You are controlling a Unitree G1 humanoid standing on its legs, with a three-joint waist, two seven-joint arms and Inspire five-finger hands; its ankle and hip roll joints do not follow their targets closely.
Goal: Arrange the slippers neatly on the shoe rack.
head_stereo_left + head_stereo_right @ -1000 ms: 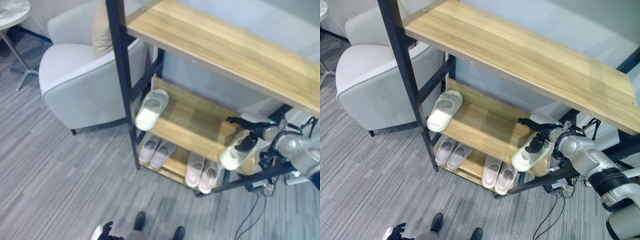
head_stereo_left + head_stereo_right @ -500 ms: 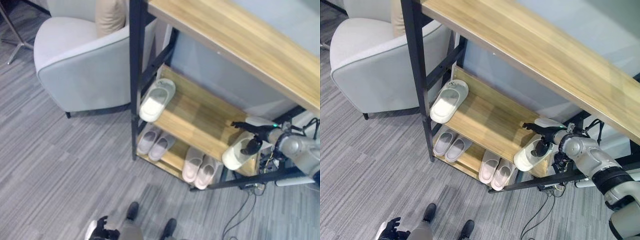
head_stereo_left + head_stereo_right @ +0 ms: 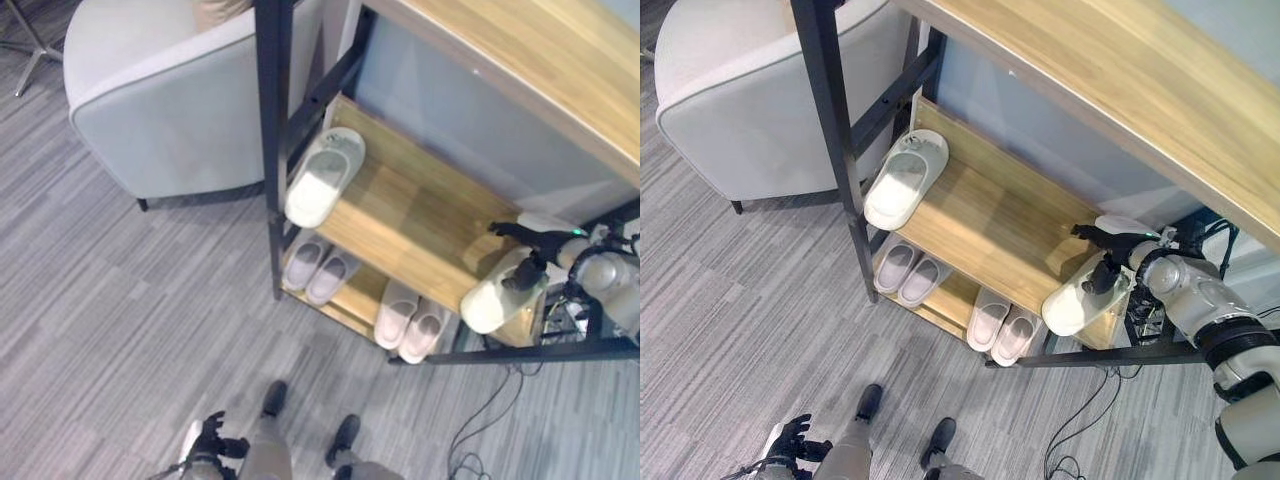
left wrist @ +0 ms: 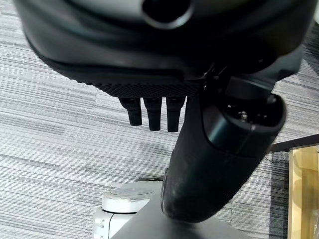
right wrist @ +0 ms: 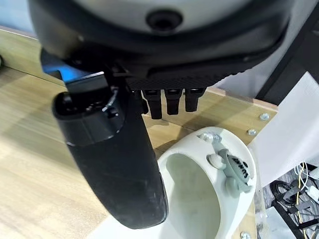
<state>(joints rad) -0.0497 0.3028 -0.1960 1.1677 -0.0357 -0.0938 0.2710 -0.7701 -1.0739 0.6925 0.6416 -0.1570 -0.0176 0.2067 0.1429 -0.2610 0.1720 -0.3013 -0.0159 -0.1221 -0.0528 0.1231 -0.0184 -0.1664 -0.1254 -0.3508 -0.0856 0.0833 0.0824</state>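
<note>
Our right hand (image 3: 1102, 266) reaches forward at full stretch, fingers loose; left hand (image 3: 212, 441) hangs low, relaxed.

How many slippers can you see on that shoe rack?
6: one slipper at the middle shelf's left end, one at its right end by the right hand, and two pairs on the bottom shelf.

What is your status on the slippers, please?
Right hand open over the right slipper on the middle shelf. Left hand open, idle near the floor. Other slipper at the shelf's left end. Nothing between.
</note>
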